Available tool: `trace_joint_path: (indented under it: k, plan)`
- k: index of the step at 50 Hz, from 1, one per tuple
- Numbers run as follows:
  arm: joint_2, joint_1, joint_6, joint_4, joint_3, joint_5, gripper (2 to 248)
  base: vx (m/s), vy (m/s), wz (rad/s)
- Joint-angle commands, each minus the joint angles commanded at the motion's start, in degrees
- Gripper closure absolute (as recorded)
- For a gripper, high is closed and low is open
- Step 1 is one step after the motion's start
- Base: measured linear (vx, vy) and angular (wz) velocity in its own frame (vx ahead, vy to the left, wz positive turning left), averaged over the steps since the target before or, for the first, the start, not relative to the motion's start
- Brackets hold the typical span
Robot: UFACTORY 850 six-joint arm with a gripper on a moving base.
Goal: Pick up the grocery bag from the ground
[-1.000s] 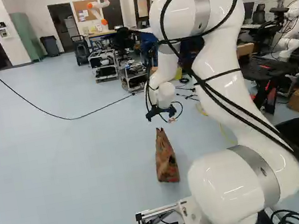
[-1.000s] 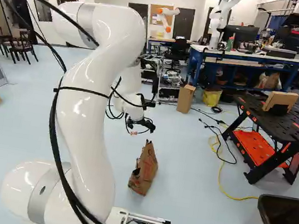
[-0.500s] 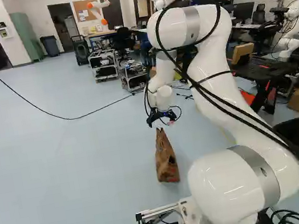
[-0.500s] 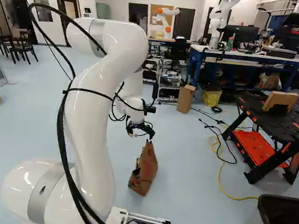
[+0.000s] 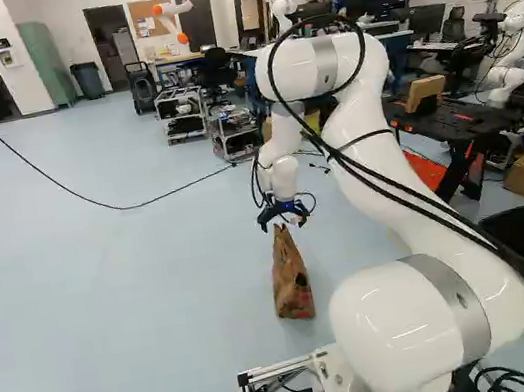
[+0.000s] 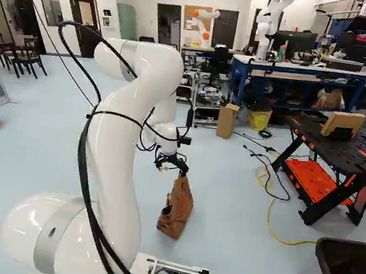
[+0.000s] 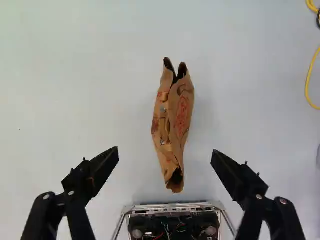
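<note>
my claw [image 5: 287, 220] hangs wide above the brown grocery bag [image 7: 171, 120], which stands on the floor [image 7: 75, 90]. seen from my wrist, floor shows on both sides of the bag, between its long edges and my two fingers. the metal frame [image 7: 172, 205] of my base has its edge on the near side of the bag; the bin [image 6: 349, 272] stands well apart, right of the bag, the black worktable [image 6: 353, 152] ahead-right of it.

No words, numbers or signs can be read. The bag [image 7: 181, 120] bears red print along one side in the wrist view, but the lettering is too small and blurred to make out.
</note>
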Motion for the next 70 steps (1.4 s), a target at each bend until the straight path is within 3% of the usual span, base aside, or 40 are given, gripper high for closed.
trace_joint_path:
  k: [22, 70]
  plan:
    - [-5.7, -0.01, 0.0, 1.58, -5.36, -3.15, 3, 0.0, 0.0, 0.0]
    - [-17.45, -0.03, 0.0, 1.68, -16.8, -3.33, 3, 0.0, 0.0, 0.0]
